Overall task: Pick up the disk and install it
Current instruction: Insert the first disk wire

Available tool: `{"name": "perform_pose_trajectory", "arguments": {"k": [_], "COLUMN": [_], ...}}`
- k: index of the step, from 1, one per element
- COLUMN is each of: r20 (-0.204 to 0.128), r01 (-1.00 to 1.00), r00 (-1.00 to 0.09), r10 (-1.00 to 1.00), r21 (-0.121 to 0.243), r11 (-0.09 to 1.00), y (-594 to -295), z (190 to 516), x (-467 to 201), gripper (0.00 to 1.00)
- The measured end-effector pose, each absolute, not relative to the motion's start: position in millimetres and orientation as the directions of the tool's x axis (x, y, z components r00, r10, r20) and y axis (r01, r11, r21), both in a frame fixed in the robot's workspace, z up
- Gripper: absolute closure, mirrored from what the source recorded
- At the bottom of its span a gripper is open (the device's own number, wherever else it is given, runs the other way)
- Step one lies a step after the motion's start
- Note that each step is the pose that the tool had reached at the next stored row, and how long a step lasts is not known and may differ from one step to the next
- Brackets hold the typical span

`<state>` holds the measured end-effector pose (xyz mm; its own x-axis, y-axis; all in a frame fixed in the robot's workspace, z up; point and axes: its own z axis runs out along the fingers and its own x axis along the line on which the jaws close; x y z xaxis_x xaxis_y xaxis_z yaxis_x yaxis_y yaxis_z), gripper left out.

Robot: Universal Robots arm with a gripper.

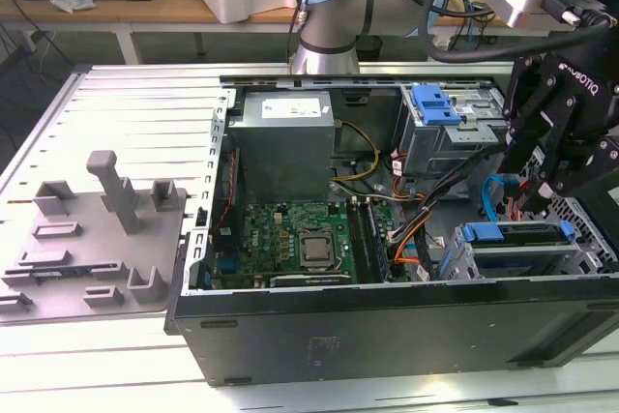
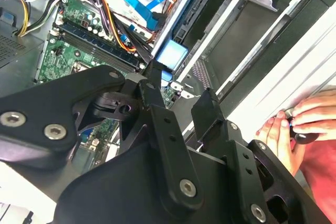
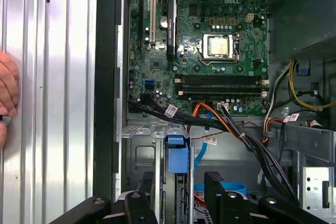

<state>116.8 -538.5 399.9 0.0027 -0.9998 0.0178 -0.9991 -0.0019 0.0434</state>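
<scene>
Plainly on show at the exterior view's right: flat rectangular silver hard drive with a blue plastic bracket [image 1: 513,235], standing on edge in a grey metal bay at the near right corner of the open black computer case [image 1: 387,336]. Seen edge-on, blue bracket uppermost, silver body below; label side not readable from this angle.

Also caught from outside: large grey box with a white sticker [image 1: 285,132], green circuit board [image 1: 290,234] next to it, grey metal cage with a blue plastic latch [image 1: 435,108] further back, and a grey moulded fixture plate [image 1: 97,229] well apart at the exterior view's left.

From the first wrist view, renders the drive [image 3: 177,158] as a narrow blue-capped strip between two black fingers [image 3: 215,182], with a bare hand [image 3: 7,95] over the ribbed aluminium table [image 3: 63,103] beside the case. From the second wrist view, gives the bracket's blue tab [image 2: 171,55] just beyond the fingertips, and the hand [image 2: 302,121] closed round something small and dark.

As for pose: black two-finger gripper [image 1: 542,191] on the grey-and-blue arm [image 1: 334,7], pointed down, just above the drive. Jaws apart, one either side of the drive's upper edge, with a gap between pads and bracket in the first wrist view; clamped on nothing.
</scene>
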Motion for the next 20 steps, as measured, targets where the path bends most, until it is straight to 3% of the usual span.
{"name": "perform_pose_trajectory", "arguments": {"k": [13, 20], "r20": [0.026, 0.122], "r01": [-0.998, -0.998], "r00": [-0.038, -0.050], "r10": [-0.999, -0.991], "r21": [0.041, 0.036], "r11": [0.039, 0.055], "y": [-528, -522], "z": [400, 400], "x": [119, 126], "gripper": [0.49, 0.49]}}
